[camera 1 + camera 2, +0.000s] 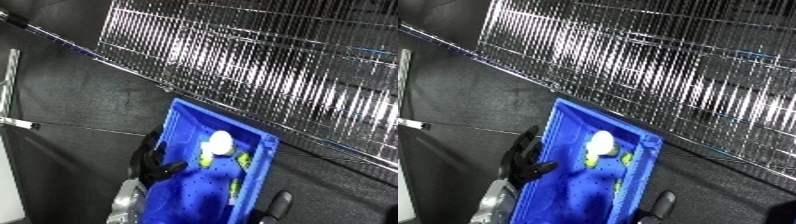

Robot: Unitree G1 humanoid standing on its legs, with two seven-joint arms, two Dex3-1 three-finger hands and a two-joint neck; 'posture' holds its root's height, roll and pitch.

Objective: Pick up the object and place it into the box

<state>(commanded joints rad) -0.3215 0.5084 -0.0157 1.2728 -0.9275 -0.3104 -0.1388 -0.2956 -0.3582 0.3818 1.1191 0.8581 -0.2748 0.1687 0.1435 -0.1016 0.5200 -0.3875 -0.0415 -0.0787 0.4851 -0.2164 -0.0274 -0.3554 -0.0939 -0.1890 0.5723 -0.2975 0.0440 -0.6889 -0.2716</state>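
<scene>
my bright blue plastic bin is showing a floor dotted with small dark holes. inside it, a white rounded object is sitting with yellow-green pieces. my black left hand is contrasting against the blue. a silver wire grid panel is glinting over the dark grey floor.

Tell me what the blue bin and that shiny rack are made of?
The bin looks like plastic: one even bright blue, smooth with a dull shine, moulded walls and small dots across its floor. The rack looks like metal wire: thin silvery bars in a grid that glint brightly. The white and yellow-green object inside the bin is too blurred to tell.
</scene>
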